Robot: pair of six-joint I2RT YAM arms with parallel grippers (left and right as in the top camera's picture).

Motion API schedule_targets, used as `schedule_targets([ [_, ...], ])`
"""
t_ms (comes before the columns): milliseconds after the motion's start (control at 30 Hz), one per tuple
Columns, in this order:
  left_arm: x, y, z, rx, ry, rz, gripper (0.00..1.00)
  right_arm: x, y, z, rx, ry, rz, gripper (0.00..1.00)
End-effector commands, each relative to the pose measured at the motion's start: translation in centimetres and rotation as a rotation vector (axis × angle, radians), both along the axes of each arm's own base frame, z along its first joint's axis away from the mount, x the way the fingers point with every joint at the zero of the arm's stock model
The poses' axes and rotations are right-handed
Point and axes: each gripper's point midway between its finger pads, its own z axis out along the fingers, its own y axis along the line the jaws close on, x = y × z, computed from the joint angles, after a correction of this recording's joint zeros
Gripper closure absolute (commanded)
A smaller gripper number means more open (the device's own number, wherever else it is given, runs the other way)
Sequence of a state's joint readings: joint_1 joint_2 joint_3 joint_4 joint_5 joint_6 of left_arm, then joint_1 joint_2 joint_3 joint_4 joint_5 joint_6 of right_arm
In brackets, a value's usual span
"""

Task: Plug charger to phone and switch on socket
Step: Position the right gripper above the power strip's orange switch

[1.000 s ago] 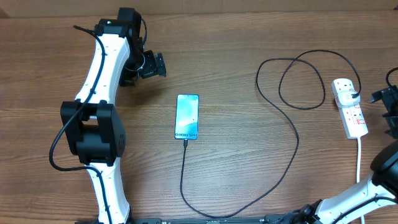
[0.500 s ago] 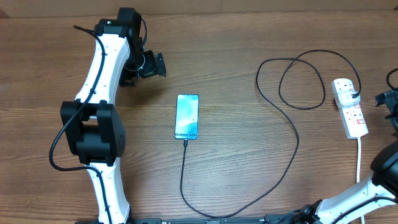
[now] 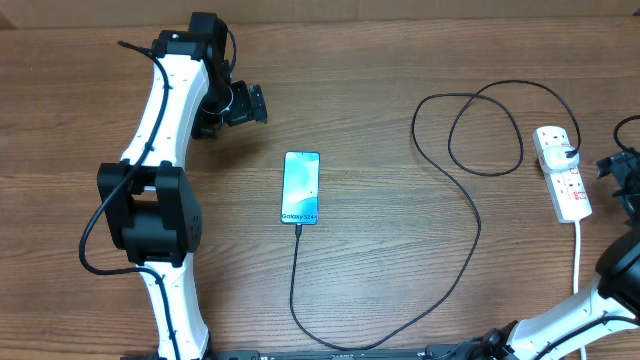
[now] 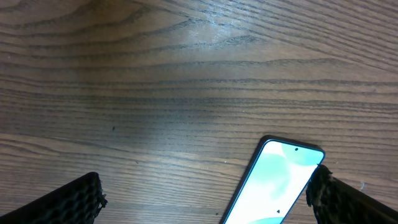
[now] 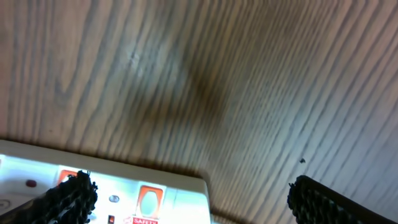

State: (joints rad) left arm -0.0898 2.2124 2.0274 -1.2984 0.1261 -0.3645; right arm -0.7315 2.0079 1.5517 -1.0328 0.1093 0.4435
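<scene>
Hovering far off to the right of the slim, lit-screen smartphone (image 3: 301, 188), the right end effector (image 3: 618, 170) is hanging with its jaws spread wide and nothing in them, just beside the long white plastic power strip with red rocker switches (image 3: 563, 182). In the right wrist view, one red rocker (image 5: 148, 202) is showing between the fingers (image 5: 68, 194), so this arm is probably being lined up for the press. The thin black charger cable (image 3: 293, 268) is running from the plug in the strip, looping across the brown wooden counter (image 3: 400, 60) and coming up to the phone's near edge. There its small black tip (image 3: 297, 227) is looking seated in the port, though that is too small to confirm. Up and to the left of the phone, the left end effector (image 3: 255, 103) is hanging with its jaws apart and empty too, seemingly parked clear so the cable is not being disturbed. Judging by all this, only the switch is needing attention now.
</scene>
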Motion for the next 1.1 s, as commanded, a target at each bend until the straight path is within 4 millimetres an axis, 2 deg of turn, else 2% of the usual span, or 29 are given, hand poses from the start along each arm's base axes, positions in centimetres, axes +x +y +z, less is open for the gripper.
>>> schedule_targets([
  [0,0.3,0.0,0.9,0.004,-0.025,-0.003,0.00,0.4,-0.3,-0.2,-0.007,-0.020,0.004,0.00],
  [200,0.3,0.0,0.9,0.004,-0.025,-0.003,0.00,2.8,0.6,-0.7,0.038,-0.132,0.164,0.00],
  [567,0.3,0.0,0.9,0.004,-0.025,-0.003,0.00,2.1,1.3,-3.2,0.043,-0.124,0.180,0.00],
  [1067,0.3,0.0,0.9,0.004,-0.025,-0.003,0.00,2.6,1.3,-3.2,0.044,-0.150,0.185,0.00],
])
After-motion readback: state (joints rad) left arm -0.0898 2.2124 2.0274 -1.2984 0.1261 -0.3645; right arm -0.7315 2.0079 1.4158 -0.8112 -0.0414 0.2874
